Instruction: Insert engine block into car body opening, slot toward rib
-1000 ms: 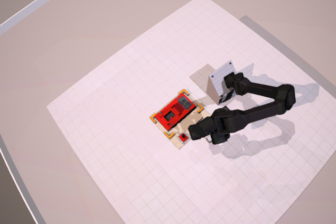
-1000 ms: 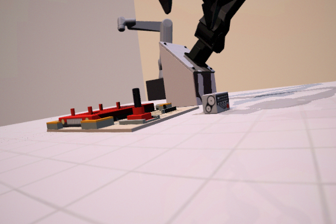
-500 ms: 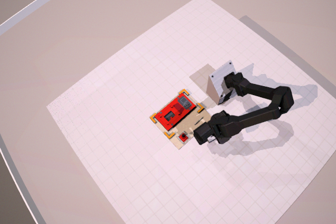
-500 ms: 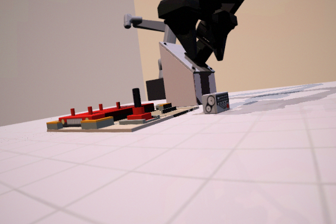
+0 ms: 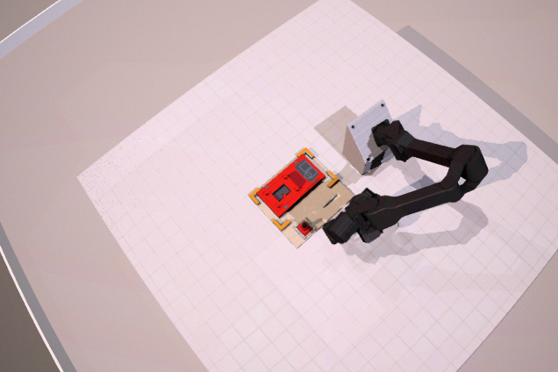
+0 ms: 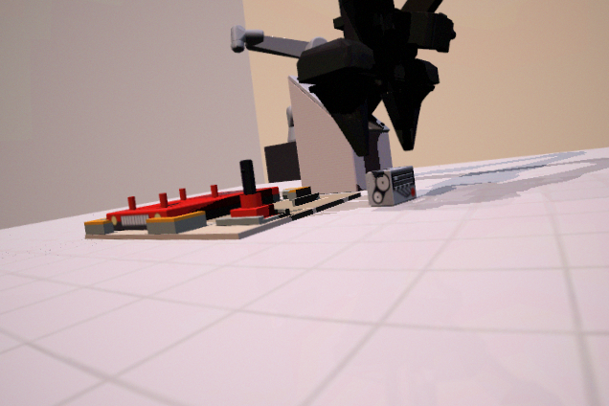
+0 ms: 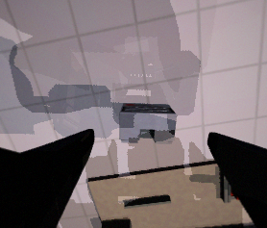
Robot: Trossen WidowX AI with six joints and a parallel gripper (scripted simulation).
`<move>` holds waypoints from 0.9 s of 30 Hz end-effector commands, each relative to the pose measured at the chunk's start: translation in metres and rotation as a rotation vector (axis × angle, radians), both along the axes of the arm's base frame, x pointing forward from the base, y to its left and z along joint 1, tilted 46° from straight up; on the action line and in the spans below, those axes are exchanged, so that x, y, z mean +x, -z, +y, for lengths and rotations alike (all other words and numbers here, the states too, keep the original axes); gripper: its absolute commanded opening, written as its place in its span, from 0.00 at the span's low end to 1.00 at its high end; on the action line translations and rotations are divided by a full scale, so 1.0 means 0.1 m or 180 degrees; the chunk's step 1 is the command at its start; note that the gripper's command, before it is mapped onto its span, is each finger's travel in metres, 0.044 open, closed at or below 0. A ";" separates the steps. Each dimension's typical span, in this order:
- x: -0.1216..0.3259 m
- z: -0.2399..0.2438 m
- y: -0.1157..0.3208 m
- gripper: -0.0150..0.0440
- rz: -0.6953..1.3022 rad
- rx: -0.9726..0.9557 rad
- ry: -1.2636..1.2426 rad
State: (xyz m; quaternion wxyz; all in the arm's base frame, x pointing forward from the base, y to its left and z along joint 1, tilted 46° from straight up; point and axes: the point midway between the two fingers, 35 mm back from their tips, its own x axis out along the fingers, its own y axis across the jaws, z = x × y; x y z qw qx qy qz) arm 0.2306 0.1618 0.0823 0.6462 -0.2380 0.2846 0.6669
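Observation:
The engine block (image 6: pixel 392 187) (image 7: pixel 147 124) is a small grey box with round pulleys on one end. It sits on the white gridded surface just off the board's edge; the arm hides it in the top view. The red car body (image 5: pixel 309 183) (image 6: pixel 196 204) lies on the board, with a dark opening (image 5: pixel 282 192) toward one end. I cannot make out the rib or the block's slot side. My gripper (image 6: pixel 385 150) (image 7: pixel 150 136) is open and empty, pointing down above the block, with a gap between fingertips and block. The arm hides the fingertips in the top view.
The beige board (image 5: pixel 311 211) (image 7: pixel 107 196) carries orange-topped corner brackets around the car body. A red piece with an upright black peg (image 5: pixel 304 226) (image 6: pixel 247 177) stands near its corner. The arm's wedge-shaped base (image 5: pixel 369 132) (image 6: pixel 320 145) stands beyond the board. A grey arm (image 6: pixel 278 45) is behind it.

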 end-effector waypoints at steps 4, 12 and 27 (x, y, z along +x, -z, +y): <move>-0.01 0.07 0.09 1.00 0.0025 -0.0019 0.0007; -0.02 0.16 0.18 1.00 0.0025 -0.0018 0.0007; -0.04 0.28 0.28 0.82 0.0026 -0.0010 0.0008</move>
